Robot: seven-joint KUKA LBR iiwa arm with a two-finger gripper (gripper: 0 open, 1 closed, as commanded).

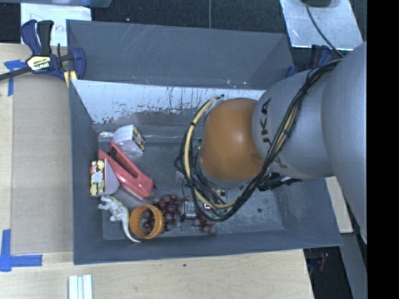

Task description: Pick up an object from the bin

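- The gripper (191,209) sits at the dark grape bunch (167,203), which stretches left from it toward the orange cup (147,220).
- We cannot tell whether it is open.

Orange wrist cover (230,139) w/ black cables (190,173) blocks mid bin floor (274,213) & right part of dark-red grape bunch (169,204). Arm (318,117) cut off at right. Small white item (112,209), bottom-left: too small to ID. Print on white box (128,139) unreadable. Yellow patterned item (96,178) partly under pink plastic piece (128,170).
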